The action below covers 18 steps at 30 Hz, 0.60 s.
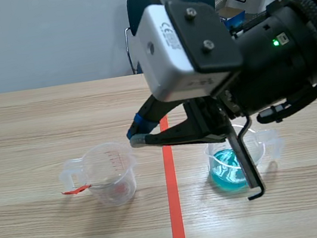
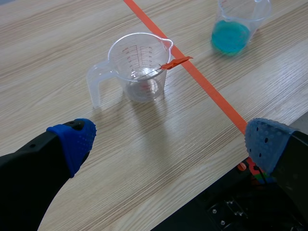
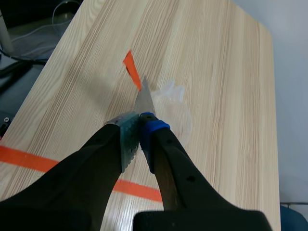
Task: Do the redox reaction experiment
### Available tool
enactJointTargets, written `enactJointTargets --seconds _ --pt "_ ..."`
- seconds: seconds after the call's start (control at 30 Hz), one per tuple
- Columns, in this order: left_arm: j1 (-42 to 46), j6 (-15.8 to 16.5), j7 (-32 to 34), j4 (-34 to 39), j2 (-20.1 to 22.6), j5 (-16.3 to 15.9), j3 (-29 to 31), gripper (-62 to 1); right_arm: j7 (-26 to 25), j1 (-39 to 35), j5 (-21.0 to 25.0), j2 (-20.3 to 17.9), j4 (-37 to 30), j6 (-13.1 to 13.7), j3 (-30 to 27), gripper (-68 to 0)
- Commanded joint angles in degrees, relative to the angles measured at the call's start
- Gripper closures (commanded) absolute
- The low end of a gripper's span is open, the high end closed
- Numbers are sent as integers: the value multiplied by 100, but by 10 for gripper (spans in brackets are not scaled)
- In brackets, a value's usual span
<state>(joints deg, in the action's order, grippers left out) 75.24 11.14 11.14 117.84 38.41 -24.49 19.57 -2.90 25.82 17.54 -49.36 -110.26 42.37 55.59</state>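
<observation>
A clear measuring cup (image 1: 112,174) with a handle stands left of the tape line; it looks empty of liquid. A second clear cup (image 1: 229,168) right of the line holds blue liquid. My right gripper (image 1: 138,135) hangs above the line, pointing left at the clear cup. In the right wrist view it (image 3: 140,120) is shut and empty; beyond its fingertips is a thin silvery strip (image 3: 143,96) with an orange-red tip (image 3: 131,67), which reaches over the cup (image 3: 175,103). The red tip (image 1: 76,190) shows by the cup's handle. My left gripper (image 2: 171,144) is open, with the cup (image 2: 139,62) ahead of it.
A black hooked cable (image 1: 250,171) hangs from the right arm in front of the blue cup (image 2: 233,33). A dark chair (image 1: 140,1) stands behind the table. The table's near edge and black gear (image 2: 226,207) lie just under my left gripper's right finger.
</observation>
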Motion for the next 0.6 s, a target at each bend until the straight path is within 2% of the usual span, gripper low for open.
enactJointTargets --seconds 0.0,0.2,0.4,0.47,0.57 --pt "20 15 83 50 -44 -13 -22 -623 -44 98 85 -131 -70 35 -68 -7" --pt "20 15 85 50 -44 -13 -22 -623 -42 96 81 -435 -70 35 -68 -9" --pt "20 15 85 50 -44 -13 -22 -623 20 96 44 -540 -70 35 -68 -14" --pt "20 15 87 50 -44 -13 -20 -623 90 96 -70 -538 -70 35 -68 -65" --pt "20 15 87 50 -44 -13 -20 -623 151 96 -328 -535 -70 35 -68 -190"
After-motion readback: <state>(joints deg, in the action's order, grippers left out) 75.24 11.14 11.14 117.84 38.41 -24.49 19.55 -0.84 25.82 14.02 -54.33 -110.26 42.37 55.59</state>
